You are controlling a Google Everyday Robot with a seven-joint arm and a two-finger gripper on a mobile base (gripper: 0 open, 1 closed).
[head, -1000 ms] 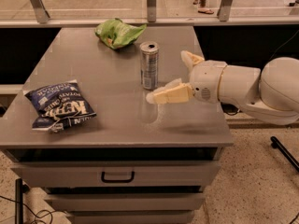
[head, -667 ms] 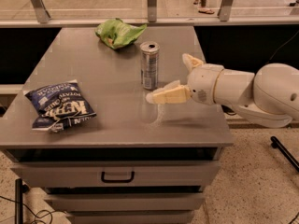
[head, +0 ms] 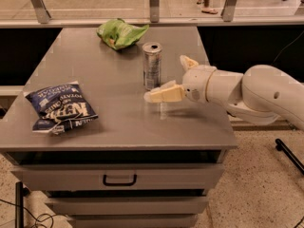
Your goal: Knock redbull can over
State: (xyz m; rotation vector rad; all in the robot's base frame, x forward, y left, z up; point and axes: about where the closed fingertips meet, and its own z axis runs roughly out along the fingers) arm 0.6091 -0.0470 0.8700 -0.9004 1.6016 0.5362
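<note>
So far nothing of the knock-over is done: the slim silver-and-blue metal redbull can (head: 152,65) stands upright on the grey metal table (head: 118,122), a little toward 1 o'clock from the tabletop's middle. The cream two-finger gripper (head: 171,78) is just beside it, at the can's 4 o'clock, with its fingers (head: 164,94) spread wide and holding nothing. One finger reaches in low toward the can's foot, the other points off toward 12 o'clock. What is left is the whole push: a sideways sweep toward 9 o'clock, as I judge it.

The crumpled green snack bag (head: 121,33) lies at the can's 11 o'clock and the dark blue chip bag (head: 61,107) well apart at 8 o'clock — neither blocks the fall.

Whether the low fingertip touches the can cannot be told; they overlap in this view. The white arm (head: 266,94) is cut off at 3 o'clock.
</note>
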